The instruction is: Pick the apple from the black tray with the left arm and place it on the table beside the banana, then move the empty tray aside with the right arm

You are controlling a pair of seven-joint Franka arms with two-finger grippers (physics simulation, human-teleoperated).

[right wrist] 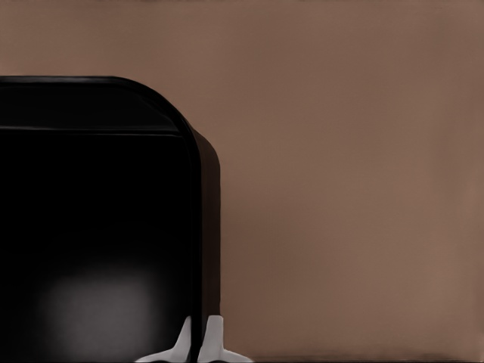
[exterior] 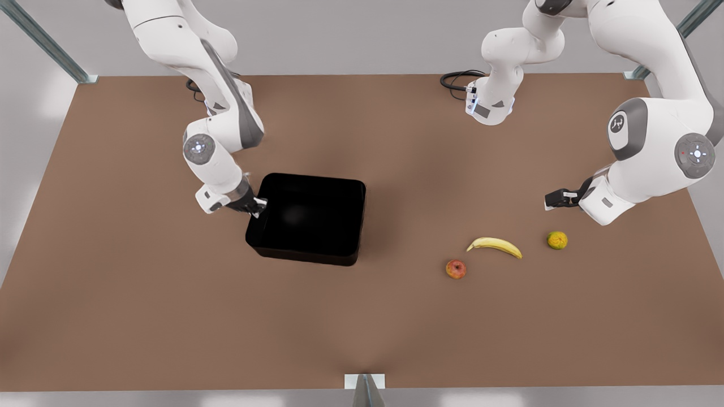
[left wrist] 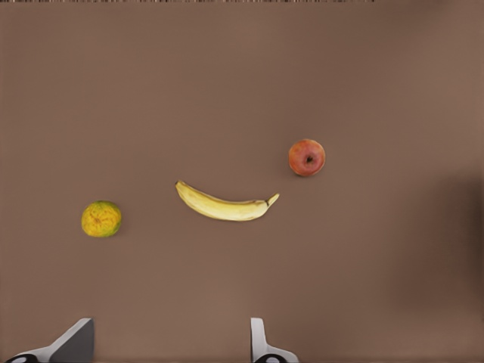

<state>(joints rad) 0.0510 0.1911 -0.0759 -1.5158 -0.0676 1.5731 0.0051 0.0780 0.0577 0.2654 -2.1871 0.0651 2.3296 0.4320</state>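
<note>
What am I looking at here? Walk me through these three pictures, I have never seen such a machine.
These are simulator renders of two white robot arms over a matte brown table. The front view looks down on everything; the other two come from cameras on the arms' wrists. The right gripper, on the front view's left, is pinched on the wall of the glossy black rectangular tray, which is empty. The left gripper, on the front view's right, hovers open above the fruit, holding nothing. On the table lie a small red-orange apple, close to a curved yellow banana without touching it, and a yellow-green citrus fruit.
</note>
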